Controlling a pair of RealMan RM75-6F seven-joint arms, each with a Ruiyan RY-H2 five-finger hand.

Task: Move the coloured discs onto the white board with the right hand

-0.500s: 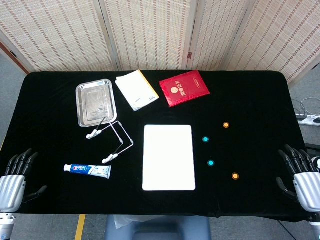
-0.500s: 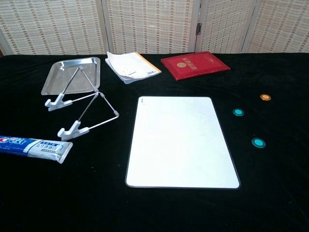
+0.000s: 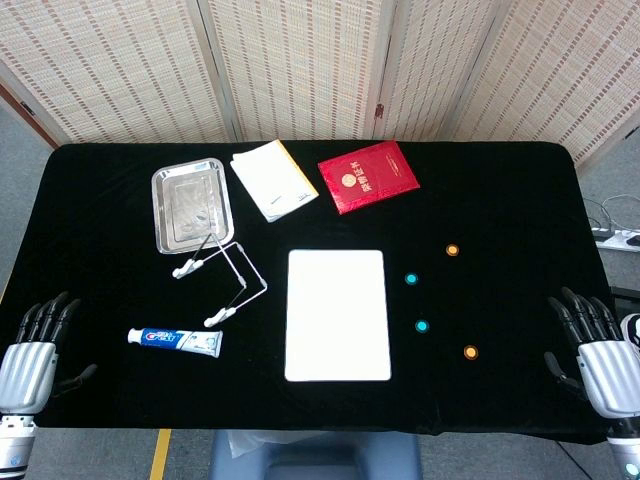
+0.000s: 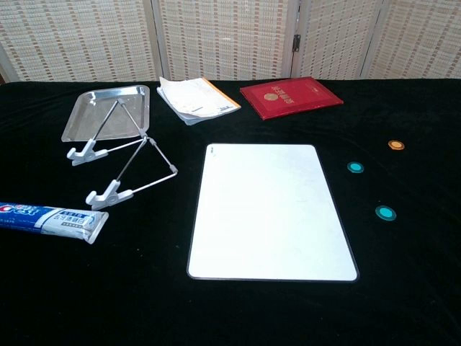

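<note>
At the lower left corner of the head view, the left hand (image 3: 22, 372) is sitting at the table (image 3: 520, 190) edge, fingers spread and holding nothing. Right of it a toothpaste tube (image 3: 175, 340) is lying below a wire stand (image 3: 225, 280) and a metal tray (image 3: 192, 208). In the middle of the frame the white board (image 3: 337, 315) is lying bare, so no disc is on it yet and the task appears to be only starting. Right of the board, four discs are resting apart on the black cloth: a teal disc (image 3: 411, 278), a second teal disc (image 3: 421, 326), an orange disc (image 3: 452, 250) and a lower orange disc (image 3: 470, 352). At the lower right corner the right hand (image 3: 598, 358) is moving, fingers apart and empty, clear of all discs. The next move likely calls for reaching left to the lower orange disc, the nearest, and pinching it thinly off the cloth.
</note>
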